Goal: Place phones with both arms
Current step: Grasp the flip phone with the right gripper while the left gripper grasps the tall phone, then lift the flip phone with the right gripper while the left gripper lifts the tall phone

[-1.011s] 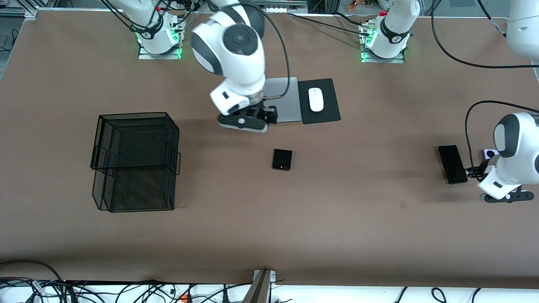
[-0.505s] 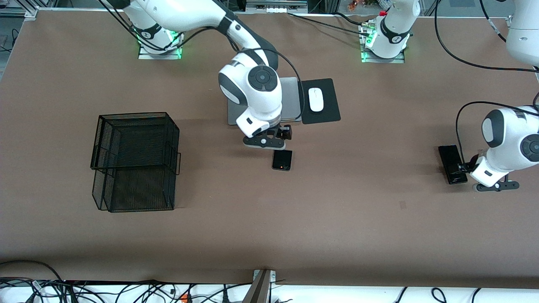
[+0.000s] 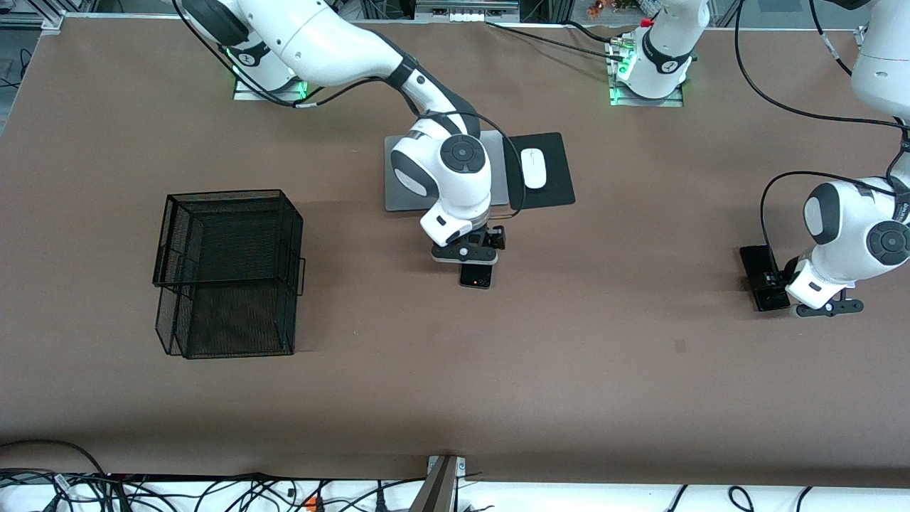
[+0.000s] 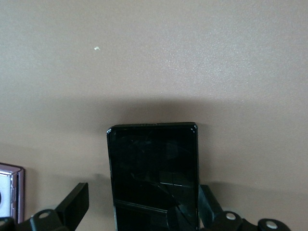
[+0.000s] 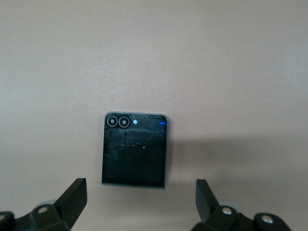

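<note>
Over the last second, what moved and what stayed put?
The right end effector came from over the laptop down to the folded black phone, jaws open either side of it, nothing gripped. The left end effector shifted over the slim black phone, also open. Both phones, the mouse and the wire basket stayed where they were.

Lilac-white phone [image 4: 9, 192] cut off, perhaps half.
</note>
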`<state>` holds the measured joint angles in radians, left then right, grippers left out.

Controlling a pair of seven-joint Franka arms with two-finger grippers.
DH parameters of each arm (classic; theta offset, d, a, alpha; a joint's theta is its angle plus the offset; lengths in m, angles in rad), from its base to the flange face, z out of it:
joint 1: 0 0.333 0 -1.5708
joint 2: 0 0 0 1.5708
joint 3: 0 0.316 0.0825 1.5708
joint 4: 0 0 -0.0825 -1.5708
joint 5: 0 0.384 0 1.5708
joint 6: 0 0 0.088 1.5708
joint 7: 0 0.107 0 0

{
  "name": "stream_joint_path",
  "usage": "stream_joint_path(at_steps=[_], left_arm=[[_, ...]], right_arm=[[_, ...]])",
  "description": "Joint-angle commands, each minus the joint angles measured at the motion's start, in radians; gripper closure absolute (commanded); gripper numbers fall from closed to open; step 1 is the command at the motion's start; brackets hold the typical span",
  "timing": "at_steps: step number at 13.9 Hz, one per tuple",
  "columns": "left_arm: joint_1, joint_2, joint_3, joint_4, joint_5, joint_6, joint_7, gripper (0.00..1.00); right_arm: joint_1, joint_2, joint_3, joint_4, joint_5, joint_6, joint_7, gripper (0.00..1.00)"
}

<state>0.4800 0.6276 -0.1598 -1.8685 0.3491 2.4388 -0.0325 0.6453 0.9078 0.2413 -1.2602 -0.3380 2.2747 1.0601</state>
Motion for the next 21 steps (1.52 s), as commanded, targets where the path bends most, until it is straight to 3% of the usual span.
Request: stream_joint_path(at_steps=[1,5,12,13,14,15,16,18,21], left_arm=[[0.02,0.0,-0.015,-0.015,0.004,0.011,0.014,0.0],[0.066,0.009,-0.059,-0.015,-0.019,0.008,0.014,0.0],[0.101,0.026,-0.086,-0.014,-0.032,0.009,0.029,0.0],[0.101,0.024,-0.087,-0.014,-0.032,0.008,0.031,0.16],[0.101,0.024,-0.087,-0.014,-0.032,0.008,0.034,0.38],[0.101,0.023,-0.089,-0.014,-0.033,0.008,0.051,0.56],[0.104,0.024,-0.093,-0.012,-0.033,0.008,0.066,0.63],[0.104,0.023,-0.093,-0.012,-0.033,0.006,0.068,0.67],[0.101,0.018,-0.095,-0.004,-0.033,-0.001,0.065,0.68]], right_arm=[[0.01,0.061,-0.005,0.062,-0.041,0.038,0.021,0.0],[0.023,0.132,-0.005,0.139,-0.071,0.04,0.038,0.0],[0.033,0.175,-0.028,0.143,-0.078,0.097,0.109,0.0],[0.033,0.178,-0.034,0.145,-0.078,0.101,0.124,0.0],[0.034,0.183,-0.034,0.145,-0.078,0.112,0.135,0.0],[0.034,0.186,-0.034,0.143,-0.078,0.115,0.136,0.08],[0.034,0.187,-0.034,0.143,-0.079,0.115,0.136,0.29],[0.033,0.189,-0.034,0.143,-0.094,0.115,0.129,0.68],[0.033,0.191,-0.034,0.143,-0.105,0.112,0.123,1.0]])
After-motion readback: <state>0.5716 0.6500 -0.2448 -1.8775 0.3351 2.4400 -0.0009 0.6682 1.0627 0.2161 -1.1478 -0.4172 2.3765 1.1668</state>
